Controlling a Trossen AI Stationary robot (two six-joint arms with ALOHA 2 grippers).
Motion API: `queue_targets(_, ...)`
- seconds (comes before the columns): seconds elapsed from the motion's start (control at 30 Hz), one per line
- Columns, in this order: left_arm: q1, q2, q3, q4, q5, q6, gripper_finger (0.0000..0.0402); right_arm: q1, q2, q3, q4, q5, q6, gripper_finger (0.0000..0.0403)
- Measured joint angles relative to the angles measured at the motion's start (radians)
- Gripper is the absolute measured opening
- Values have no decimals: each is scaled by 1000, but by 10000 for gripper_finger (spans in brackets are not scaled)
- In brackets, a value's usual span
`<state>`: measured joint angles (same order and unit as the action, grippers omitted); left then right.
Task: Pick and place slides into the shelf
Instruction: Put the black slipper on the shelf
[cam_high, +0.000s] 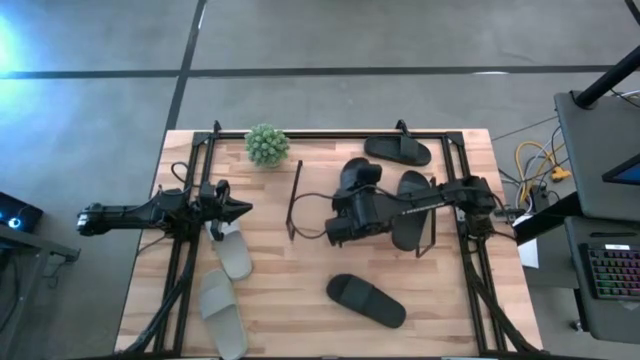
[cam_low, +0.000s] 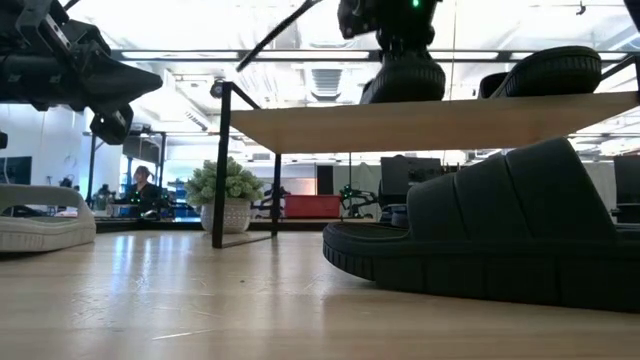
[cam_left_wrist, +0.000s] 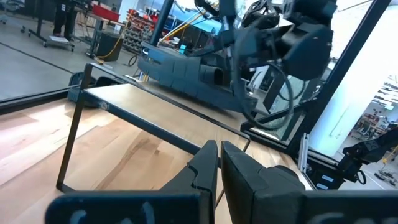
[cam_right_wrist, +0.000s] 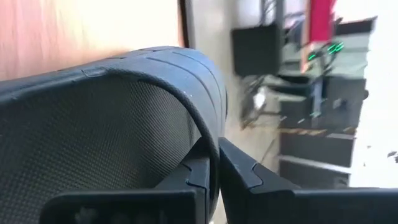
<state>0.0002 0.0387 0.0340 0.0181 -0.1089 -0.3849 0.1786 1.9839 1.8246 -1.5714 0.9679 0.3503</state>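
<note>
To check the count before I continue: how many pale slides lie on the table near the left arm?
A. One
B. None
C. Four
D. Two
D: the high view shows two pale slides, one just beside the left end effector and another nearer the table's front edge.

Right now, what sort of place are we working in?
Probably an open robotics lab or workshop: a butcher-block table on bare concrete floor, monitors and a seated person behind.
</note>
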Motion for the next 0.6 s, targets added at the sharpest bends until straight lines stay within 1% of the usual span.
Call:
queue_targets(0.07,0,0,0,0,0,0,6,-3,0,-2,1,-24,33,13)
queue_targets(0.17,0,0,0,0,0,0,6,0,0,-1,-1,-26,89,13)
queue_targets(0.27,0,0,0,0,0,0,6,-1,-5,4,0,-52,108,23)
queue_targets(0.4,0,0,0,0,0,0,6,0,-19,4,1,-82,111,62)
queue_targets(0.6,0,0,0,0,0,0,6,6,-57,3,0,-166,113,122)
